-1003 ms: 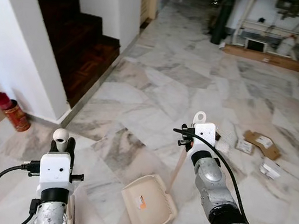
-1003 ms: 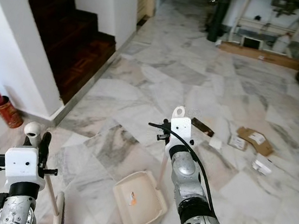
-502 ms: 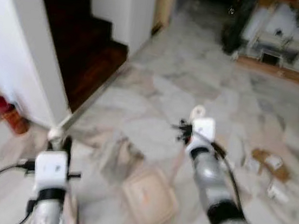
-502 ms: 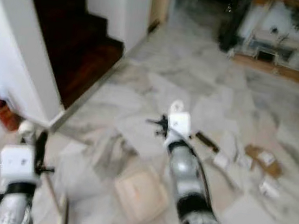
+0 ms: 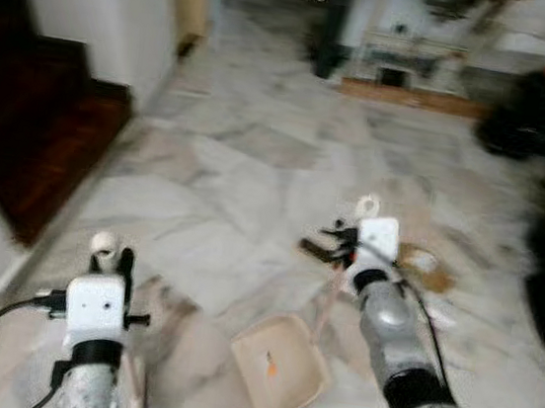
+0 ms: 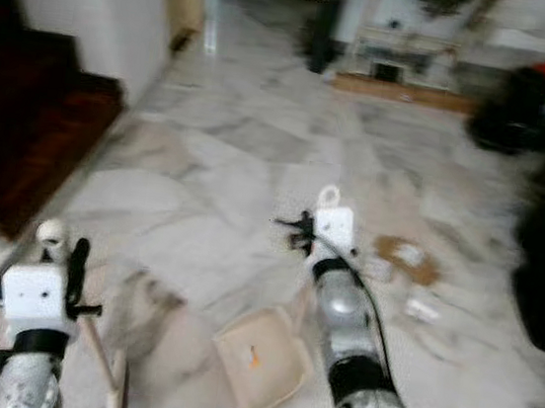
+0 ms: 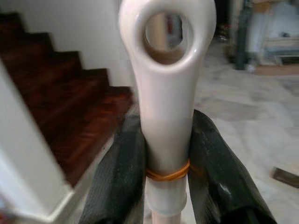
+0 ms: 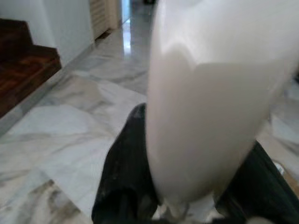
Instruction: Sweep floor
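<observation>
While turning right, dustpan [image 5: 280, 368] still gripped.

Head views: motion blur across the whole frame, worst at far edge and right side; dark shapes at right smeared. Daylight, even, fairly bright; marble floor [image 5: 237, 170] shows a pale sheen toward the far end. Staircase [image 5: 33, 125] dim, in shade. Left wrist view: broom handle [image 7: 167, 93] sharp, soft highlights, background defocused. Right wrist view: dustpan handle [image 8: 210, 107] very close, out of focus, washed pale; window glare streak on floor behind
</observation>
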`<state>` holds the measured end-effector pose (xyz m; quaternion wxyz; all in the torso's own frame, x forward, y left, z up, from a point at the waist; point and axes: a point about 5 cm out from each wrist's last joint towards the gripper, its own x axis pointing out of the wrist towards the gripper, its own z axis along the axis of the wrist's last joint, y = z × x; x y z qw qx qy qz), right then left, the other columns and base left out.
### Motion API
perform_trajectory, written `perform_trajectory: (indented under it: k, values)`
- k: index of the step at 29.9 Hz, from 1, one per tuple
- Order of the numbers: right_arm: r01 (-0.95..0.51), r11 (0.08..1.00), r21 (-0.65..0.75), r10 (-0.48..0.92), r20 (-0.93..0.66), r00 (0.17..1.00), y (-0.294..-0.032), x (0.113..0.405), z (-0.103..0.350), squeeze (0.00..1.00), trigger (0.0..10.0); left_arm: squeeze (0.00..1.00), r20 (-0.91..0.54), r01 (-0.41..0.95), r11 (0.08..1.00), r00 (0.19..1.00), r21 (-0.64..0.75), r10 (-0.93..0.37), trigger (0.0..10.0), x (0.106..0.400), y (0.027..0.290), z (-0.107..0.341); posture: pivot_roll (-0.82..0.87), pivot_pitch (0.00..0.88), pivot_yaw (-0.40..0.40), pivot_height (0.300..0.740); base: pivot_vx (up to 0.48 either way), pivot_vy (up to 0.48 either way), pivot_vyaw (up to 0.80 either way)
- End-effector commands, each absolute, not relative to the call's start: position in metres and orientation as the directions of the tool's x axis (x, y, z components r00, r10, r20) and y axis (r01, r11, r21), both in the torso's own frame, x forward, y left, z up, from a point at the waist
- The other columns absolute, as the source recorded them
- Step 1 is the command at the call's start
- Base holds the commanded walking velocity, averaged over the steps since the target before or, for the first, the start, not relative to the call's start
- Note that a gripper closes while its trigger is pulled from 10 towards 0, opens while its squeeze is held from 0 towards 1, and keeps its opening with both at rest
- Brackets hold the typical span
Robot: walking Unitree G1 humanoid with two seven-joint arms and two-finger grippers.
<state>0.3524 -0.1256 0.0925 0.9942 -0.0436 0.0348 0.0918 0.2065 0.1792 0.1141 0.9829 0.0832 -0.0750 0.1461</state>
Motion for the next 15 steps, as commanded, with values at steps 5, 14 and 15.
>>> perform_trajectory:
  k: [5, 14, 15]
  values:
    - [-0.183, 0.981, -0.064, 0.182, -0.033, 0.983, -0.1255, 0.3562, 0.1029, 0.00, 10.0, 0.00, 0.215, -0.300, 0.941, 0.940, 0.158, 0.264, 10.0, 0.2076, 0.1786, 0.1223, -0.16, 0.078, 0.013, 0.740, 0.359, 0.000, -0.78]
    - [-0.185, 0.981, -0.062, 0.184, -0.015, 0.983, -0.1250, 0.3564, 0.1052, 0.00, 10.0, 0.00, 0.216, -0.298, 0.942, 0.941, 0.157, 0.262, 10.0, 0.2080, 0.1787, 0.1226, -0.16, 0.078, 0.013, 0.740, 0.361, 0.000, -0.44]
    - [-0.186, 0.981, -0.061, 0.185, -0.014, 0.983, -0.1250, 0.3564, 0.1054, 0.00, 10.0, 0.00, 0.216, -0.297, 0.942, 0.941, 0.157, 0.261, 10.0, 0.2081, 0.1785, 0.1226, -0.16, 0.078, 0.013, 0.740, 0.364, 0.000, 0.00]
